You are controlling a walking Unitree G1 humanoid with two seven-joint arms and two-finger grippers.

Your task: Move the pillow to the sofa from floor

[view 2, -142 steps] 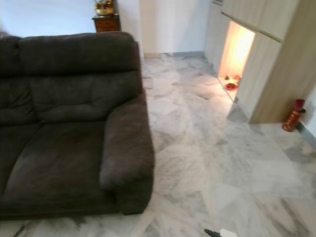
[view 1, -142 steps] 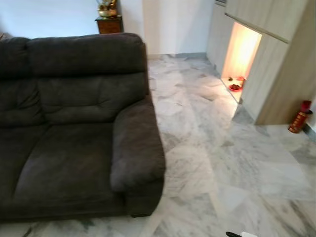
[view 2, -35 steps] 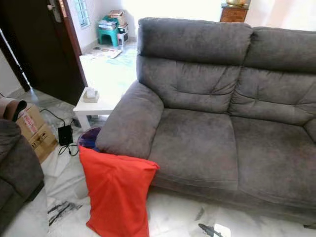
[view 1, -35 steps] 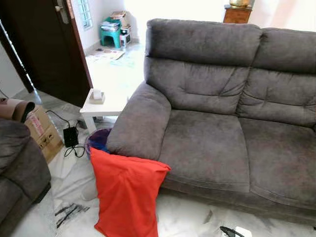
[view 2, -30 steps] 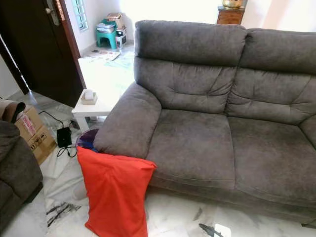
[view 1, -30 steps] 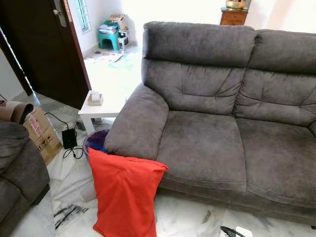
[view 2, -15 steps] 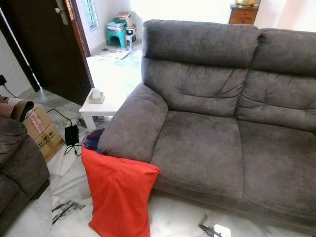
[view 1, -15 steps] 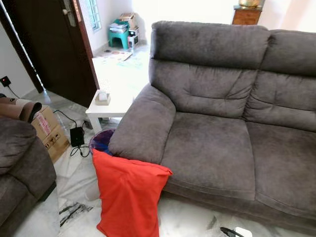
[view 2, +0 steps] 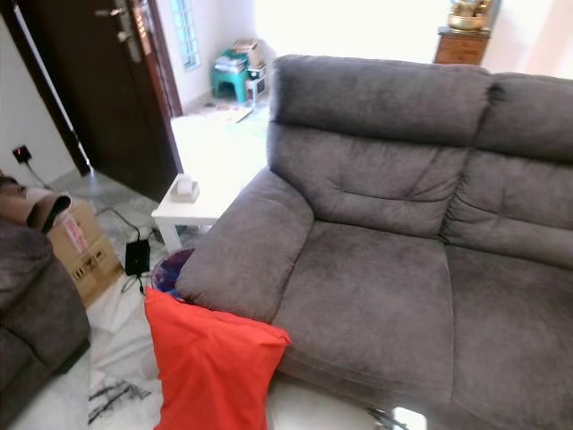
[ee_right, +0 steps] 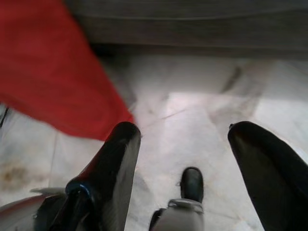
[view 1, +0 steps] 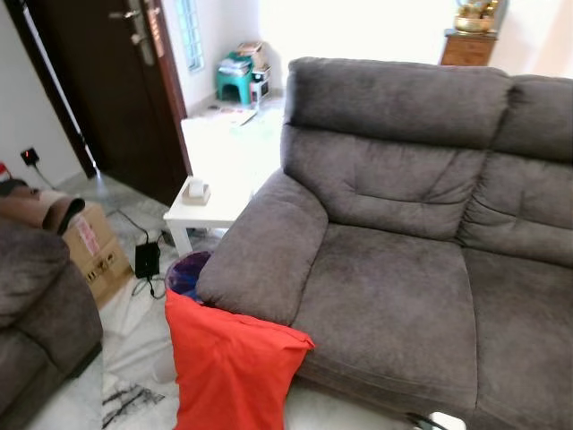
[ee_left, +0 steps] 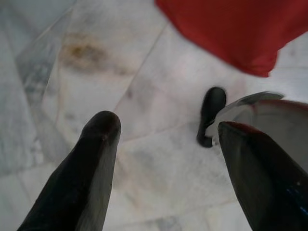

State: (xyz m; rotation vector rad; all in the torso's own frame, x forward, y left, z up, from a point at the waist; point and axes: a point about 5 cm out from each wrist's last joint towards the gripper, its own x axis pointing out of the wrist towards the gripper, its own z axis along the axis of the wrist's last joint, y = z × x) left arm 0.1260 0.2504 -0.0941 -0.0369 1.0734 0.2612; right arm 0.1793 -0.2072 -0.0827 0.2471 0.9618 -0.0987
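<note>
Now the red pillow point(view 1: 229, 372) is standing on the marble floor point(ee_left: 144, 130), leaning against the grey sofa point(view 1: 403, 260) armrest. Left gripper point(ee_left: 168, 139) is hanging fingers spread, gripping nothing, pillow just beyond its tips; right gripper point(ee_right: 192, 144) likewise is hanging apart, empty.

The pillow's point(view 1: 228, 372) lower end is cut off by the picture's edge; the bin point(view 1: 185, 271) behind it sits half hidden.
</note>
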